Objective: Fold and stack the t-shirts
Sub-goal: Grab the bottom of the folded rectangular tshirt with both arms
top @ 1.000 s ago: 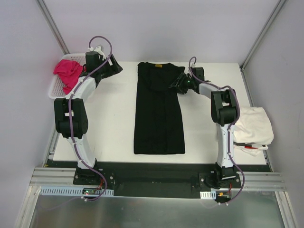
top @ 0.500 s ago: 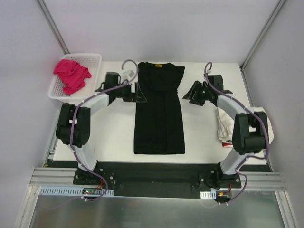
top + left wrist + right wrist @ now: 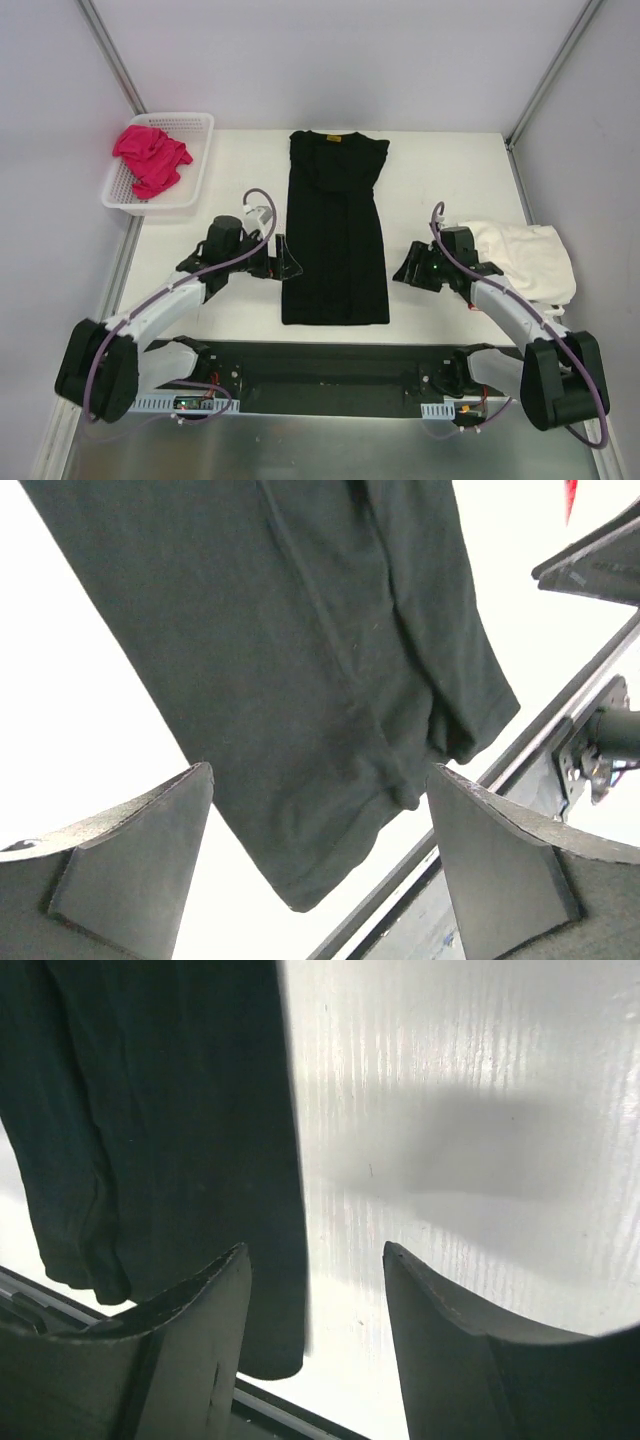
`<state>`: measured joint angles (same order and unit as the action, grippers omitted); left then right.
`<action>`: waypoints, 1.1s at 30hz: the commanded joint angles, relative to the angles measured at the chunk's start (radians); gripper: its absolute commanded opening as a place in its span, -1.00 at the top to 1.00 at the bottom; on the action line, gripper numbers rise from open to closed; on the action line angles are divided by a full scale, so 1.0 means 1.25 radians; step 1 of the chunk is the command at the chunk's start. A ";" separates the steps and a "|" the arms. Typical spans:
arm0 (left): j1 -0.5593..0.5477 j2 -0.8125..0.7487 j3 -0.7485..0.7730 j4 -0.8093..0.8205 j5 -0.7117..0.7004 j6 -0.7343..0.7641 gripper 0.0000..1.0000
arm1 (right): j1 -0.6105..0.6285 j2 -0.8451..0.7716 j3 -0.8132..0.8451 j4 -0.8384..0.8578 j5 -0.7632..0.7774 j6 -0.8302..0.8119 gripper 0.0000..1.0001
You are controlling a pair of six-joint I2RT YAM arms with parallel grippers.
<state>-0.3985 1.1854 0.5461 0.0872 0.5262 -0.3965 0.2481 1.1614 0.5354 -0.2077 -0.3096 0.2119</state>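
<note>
Soft black t-shirt [image 3: 335, 235] lies in a long strip (hem seemingly rumpled); left claw [image 3: 286, 258] and right claw [image 3: 403, 268] gape empty.

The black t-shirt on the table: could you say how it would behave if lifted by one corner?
The black t-shirt would probably droop and unfold, since its layers lie limp and creased. It looks thin, so likely light and apt to bunch if pushed.

Left fingers: wide apart; right fingers: part open.
</note>
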 commanded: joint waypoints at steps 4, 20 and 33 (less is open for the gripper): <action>0.000 -0.184 -0.037 -0.138 -0.115 -0.050 -0.72 | -0.005 -0.087 -0.023 -0.078 0.005 -0.030 -0.16; 0.000 -0.250 -0.022 -0.426 -0.194 -0.160 -0.72 | 0.002 -0.135 -0.021 -0.246 -0.016 -0.054 -0.16; -0.014 -0.174 -0.087 -0.328 -0.127 -0.198 -0.72 | 0.076 -0.037 -0.043 -0.164 -0.049 0.005 -0.15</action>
<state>-0.4007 0.9386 0.4713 -0.3988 0.3199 -0.6128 0.3134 1.0790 0.4892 -0.4717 -0.3531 0.1726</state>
